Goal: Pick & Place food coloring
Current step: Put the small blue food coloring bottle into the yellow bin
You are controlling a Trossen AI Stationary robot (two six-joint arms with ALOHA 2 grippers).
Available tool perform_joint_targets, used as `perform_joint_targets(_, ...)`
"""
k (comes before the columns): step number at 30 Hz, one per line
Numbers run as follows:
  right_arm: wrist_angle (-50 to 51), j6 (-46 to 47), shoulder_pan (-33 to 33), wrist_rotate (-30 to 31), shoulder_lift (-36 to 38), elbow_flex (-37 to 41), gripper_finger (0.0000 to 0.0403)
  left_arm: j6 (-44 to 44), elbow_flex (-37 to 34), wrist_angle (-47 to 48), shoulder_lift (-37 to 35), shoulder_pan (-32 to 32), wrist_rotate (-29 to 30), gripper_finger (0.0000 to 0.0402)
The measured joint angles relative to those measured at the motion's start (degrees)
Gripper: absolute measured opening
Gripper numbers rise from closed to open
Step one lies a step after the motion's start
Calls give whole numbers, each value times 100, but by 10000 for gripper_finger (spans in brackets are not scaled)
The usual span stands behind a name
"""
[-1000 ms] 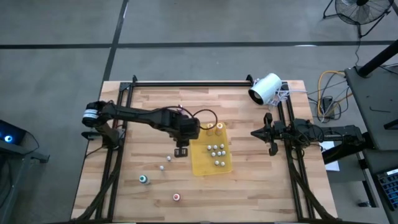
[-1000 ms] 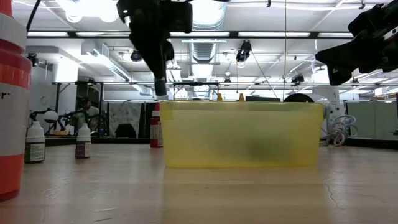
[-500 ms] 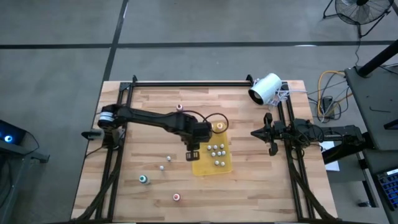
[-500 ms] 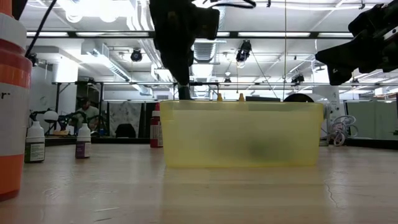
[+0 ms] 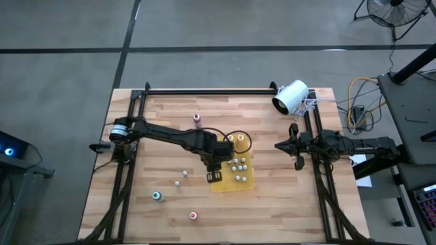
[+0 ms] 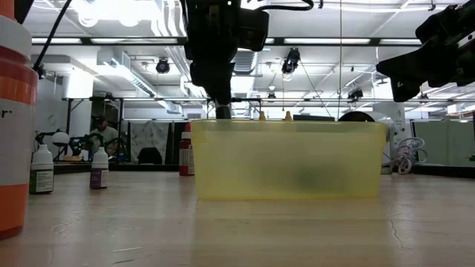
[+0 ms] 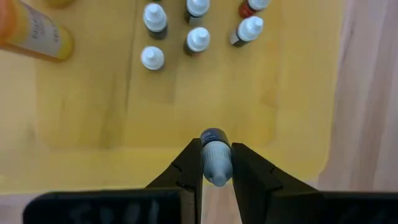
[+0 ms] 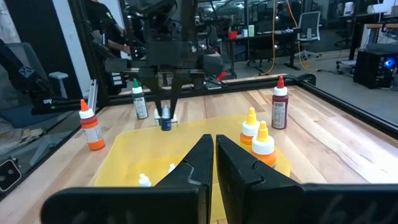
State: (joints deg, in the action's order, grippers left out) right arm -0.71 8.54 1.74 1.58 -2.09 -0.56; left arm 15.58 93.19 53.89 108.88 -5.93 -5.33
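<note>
Left gripper point(image 7: 216, 163) is clamped on one small whitish-grey food coloring bottle point(image 7: 215, 157) with a dark blue end; in the left wrist view we see the bottle pinched between both fingers point(image 7: 190, 167). We place this gripper over the left edge of the yellow tray point(image 5: 246, 181), above its rim in the low view, with the bottle hanging clear of the tray floor.

Inside the tray we count a cluster of small white-capped bottles point(image 5: 238, 165) standing upright, and two taller yellow-orange bottles point(image 8: 257, 137) side by side near the far corner. A maroon bottle point(image 8: 279, 104) stands on the wooden table point(image 5: 163, 109) beside the tray.

On the bare table we note an orange-topped bottle point(image 8: 91, 126), a teal-topped bottle point(image 5: 157, 196) and two small white ones point(image 5: 180, 177), all well apart from the tray.

Right gripper point(image 8: 214, 147) waits at the table's right edge, fingers pressed together, holding nothing. A white cylindrical device point(image 5: 291, 96) lies at the far right corner.
</note>
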Motion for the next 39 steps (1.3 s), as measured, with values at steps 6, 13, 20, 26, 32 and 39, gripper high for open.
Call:
perform_joint_targets(6,0,-4,0,-2,0,0,13,86,100,-33,0,-35,-43,42)
perform_joint_targets(13,0,-9,0,-2,0,0,13,93,261,-39,117,-33,-85,42)
perform_joint_targets(20,2,2,0,-2,7,0,13,78,522,-8,461,-33,-103,42)
perform_joint_targets(26,-2,-1,0,0,5,0,13,-146,691,6,724,-33,-98,42)
perform_joint_targets(32,-2,-8,0,0,1,-1,13,-374,744,-31,924,-29,-76,42)
perform_joint_targets(39,0,-9,0,-2,0,-2,13,-567,750,-87,1087,-18,34,42)
